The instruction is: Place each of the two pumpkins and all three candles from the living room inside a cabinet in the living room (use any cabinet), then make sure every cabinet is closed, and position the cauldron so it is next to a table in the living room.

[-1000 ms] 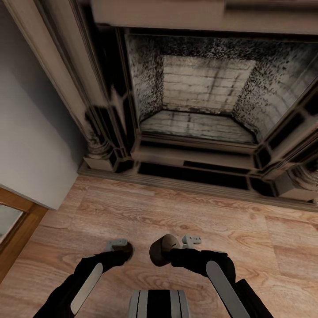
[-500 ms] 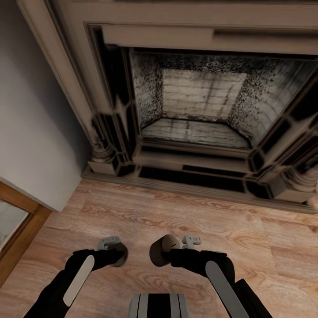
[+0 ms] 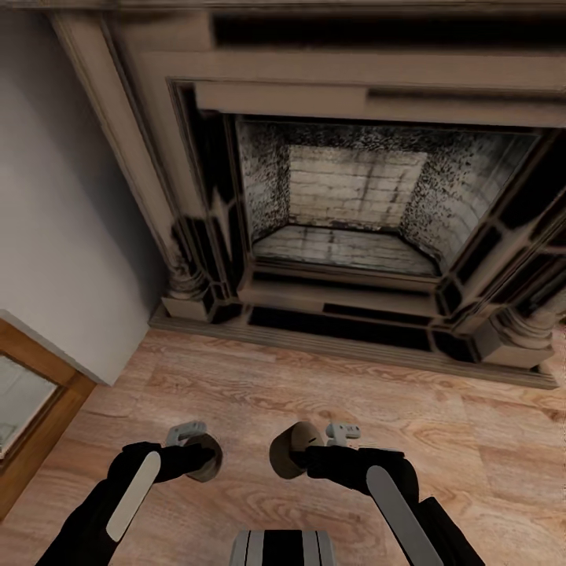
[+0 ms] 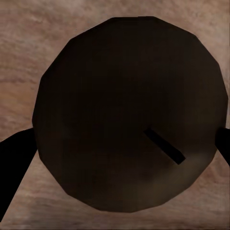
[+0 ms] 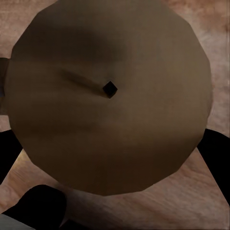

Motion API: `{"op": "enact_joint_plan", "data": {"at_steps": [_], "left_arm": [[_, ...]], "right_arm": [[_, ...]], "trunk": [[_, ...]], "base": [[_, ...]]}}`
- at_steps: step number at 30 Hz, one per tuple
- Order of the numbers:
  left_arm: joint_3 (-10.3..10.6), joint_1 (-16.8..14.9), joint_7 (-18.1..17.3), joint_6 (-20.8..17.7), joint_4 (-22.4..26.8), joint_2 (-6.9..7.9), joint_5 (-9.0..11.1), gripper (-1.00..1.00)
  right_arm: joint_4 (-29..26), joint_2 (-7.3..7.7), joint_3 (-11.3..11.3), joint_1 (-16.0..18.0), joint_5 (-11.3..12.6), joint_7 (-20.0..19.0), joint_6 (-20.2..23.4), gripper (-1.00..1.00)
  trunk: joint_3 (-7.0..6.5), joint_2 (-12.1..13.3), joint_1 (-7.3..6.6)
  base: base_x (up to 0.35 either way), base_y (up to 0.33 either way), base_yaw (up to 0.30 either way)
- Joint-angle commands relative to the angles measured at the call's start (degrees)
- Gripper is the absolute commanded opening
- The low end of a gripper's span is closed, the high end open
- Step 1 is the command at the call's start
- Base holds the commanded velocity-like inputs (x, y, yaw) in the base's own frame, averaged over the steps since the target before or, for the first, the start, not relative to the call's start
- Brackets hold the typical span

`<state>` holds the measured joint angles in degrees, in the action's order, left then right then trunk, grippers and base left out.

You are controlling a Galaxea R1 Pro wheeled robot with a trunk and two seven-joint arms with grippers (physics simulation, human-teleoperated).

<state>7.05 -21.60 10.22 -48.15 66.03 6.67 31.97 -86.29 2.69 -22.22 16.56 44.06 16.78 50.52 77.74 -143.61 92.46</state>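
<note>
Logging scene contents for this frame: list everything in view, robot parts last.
fireplace: 1, beige surround with black panels, sooty pale brick inside, straight ahead against the wall
wall: grey, left of the fireplace
wood-framed panel: 1, brown frame, pale inside, far left edge
floor: light wood planks, under both arms
candles: 2, round, brownish; the darker one in the left gripper, the tan one in the right gripper, each with a dark wick
arms: 2, black with grey panels, low in the head view
fingers: black, either side of each candle
robot base: grey and black, bottom centre
</note>
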Motion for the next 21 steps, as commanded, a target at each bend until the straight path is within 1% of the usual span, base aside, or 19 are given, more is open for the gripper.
{"op": "enact_joint_plan", "data": {"at_steps": [1, 4, 5, 8, 9, 11, 14, 18, 21], "left_arm": [[-0.2, 0.0, 0.6, -1.0, 0.1, 0.03, 0.7, -1.00], [-0.4, 0.0, 0.6, -1.8, 0.1, 0.01, 0.7, -1.00], [-0.4, 0.0, 0.6, -2.2, 0.1, 0.01, 0.7, -1.00], [-0.5, 0.0, 0.6, -3.4, 0.1, 0.01, 0.7, -1.00], [-0.5, 0.0, 0.6, -3.6, 0.1, 0.01, 0.7, -1.00], [-0.5, 0.0, 0.6, -3.9, 0.2, 0.01, 0.6, -1.00], [-0.4, 0.0, 0.6, -4.0, 0.2, -0.05, 0.6, -1.00], [-0.2, 0.0, 0.6, -4.1, 0.2, -0.08, 0.6, -1.00], [-0.2, 0.0, 0.6, -4.1, 0.2, -0.08, 0.6, -1.00]], "right_arm": [[0.3, 0.08, -0.1, 0.0, 0.8, 0.6, 0.0, -1.00], [0.7, 0.17, 0.0, -0.2, 1.1, 0.6, 0.0, -1.00], [1.3, 0.17, 1.0, -0.2, 1.1, 0.5, -0.1, -1.00], [3.7, 0.19, 5.8, -0.3, 1.3, 0.0, -1.4, -1.00], [5.0, 0.19, 6.9, -0.3, 1.3, -0.1, -2.2, -1.00], [8.8, 0.20, 8.2, -0.4, 1.3, -0.1, -4.8, -1.00], [12.2, 0.21, 8.8, -0.4, 1.3, -0.2, -7.1, -1.00], [15.6, 0.21, 9.1, -0.6, 1.4, -0.2, -8.1, -1.00], [17.8, 0.21, 9.3, -0.6, 1.3, -0.2, -9.7, -1.00]], "trunk": [[-0.18, 0.0, -0.06], [-0.84, 0.0, -0.14], [-1.06, 0.0, -0.17], [-1.72, 0.1, -0.24], [-1.94, 0.1, -0.27], [-2.36, 0.1, -0.32], [-2.96, 0.2, -0.40], [-3.72, 0.2, -0.50], [-4.28, 0.3, -0.58]], "base": [[-0.289, 0.000, 0.000], [-0.309, 0.000, 0.000], [-0.321, 0.000, 0.000], [-0.322, 0.000, 0.000], [-0.272, 0.000, -0.024], [-0.137, 0.000, -0.127], [-0.041, 0.000, -0.219], [-0.007, 0.000, -0.252], [-0.002, 0.000, -0.259]]}}
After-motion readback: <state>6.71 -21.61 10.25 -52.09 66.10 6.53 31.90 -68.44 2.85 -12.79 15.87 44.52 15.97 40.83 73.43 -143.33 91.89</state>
